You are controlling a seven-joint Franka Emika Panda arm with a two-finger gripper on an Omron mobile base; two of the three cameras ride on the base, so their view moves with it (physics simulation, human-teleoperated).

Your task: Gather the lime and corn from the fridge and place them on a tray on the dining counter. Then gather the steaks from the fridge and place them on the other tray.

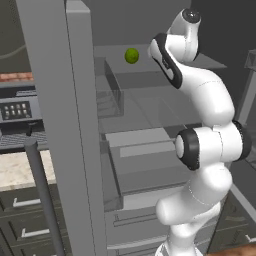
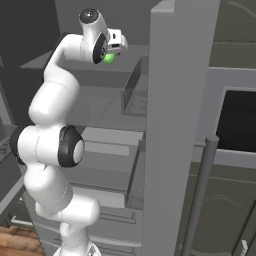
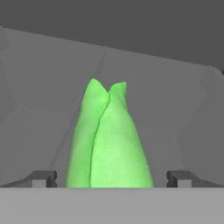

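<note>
While the gripper (image 3: 112,178) stands wide open, the green corn (image 3: 107,140) husk lies between its fingertips (image 3: 43,178).

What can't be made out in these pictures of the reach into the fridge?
- Hand view: green husk-like thing, probably corn. Its near end runs off the bottom edge, so contact with the open jaws is unclear.
- Right base view: green patch half hidden behind the arm; lime or corn, cannot tell.
- Left base view: fridge shelves partly blocked by door and arm.
</note>
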